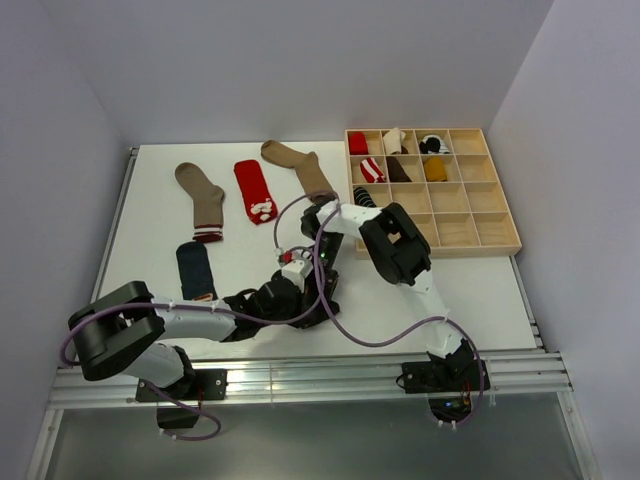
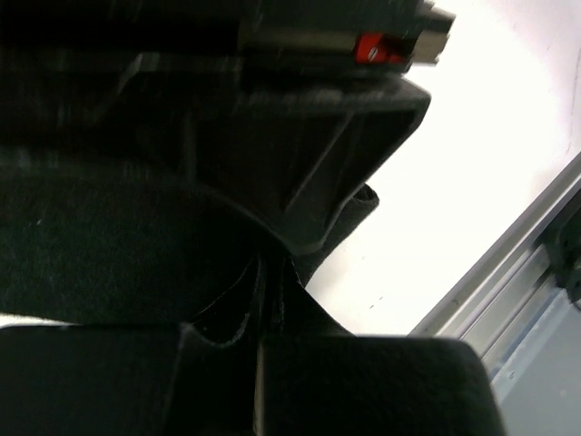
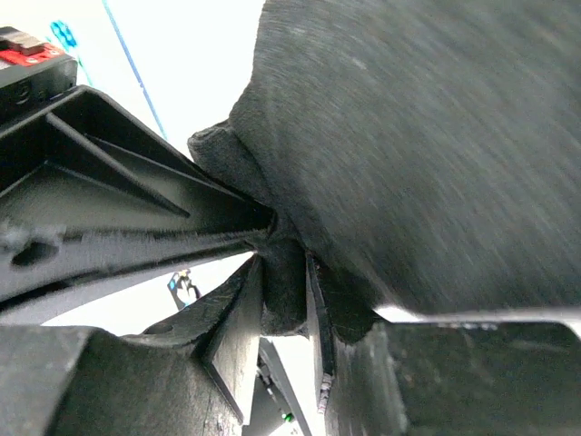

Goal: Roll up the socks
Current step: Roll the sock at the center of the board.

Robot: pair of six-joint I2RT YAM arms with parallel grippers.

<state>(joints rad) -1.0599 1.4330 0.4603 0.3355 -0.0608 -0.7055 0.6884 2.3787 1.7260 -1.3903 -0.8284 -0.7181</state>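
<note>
A plain black sock (image 1: 322, 298) is held between my two grippers at the table's middle front. In the right wrist view my right gripper (image 3: 286, 304) is slightly open around a fold of the black sock (image 3: 408, 163), with the left gripper's finger (image 3: 109, 200) right beside it. In the left wrist view my left gripper (image 2: 263, 309) is closed on the dark sock fabric (image 2: 109, 254), facing the right gripper's body (image 2: 345, 136). From above, the left gripper (image 1: 300, 292) and right gripper (image 1: 322, 265) meet over the sock, which they mostly hide.
Two tan socks (image 1: 202, 200) (image 1: 300, 168), a red sock (image 1: 255, 190) and a navy sock (image 1: 195, 270) lie flat on the white table. A striped sock (image 1: 364, 196) lies in the wooden organizer (image 1: 480, 215), which holds several rolled socks. A metal rail (image 2: 508, 272) runs along the front edge.
</note>
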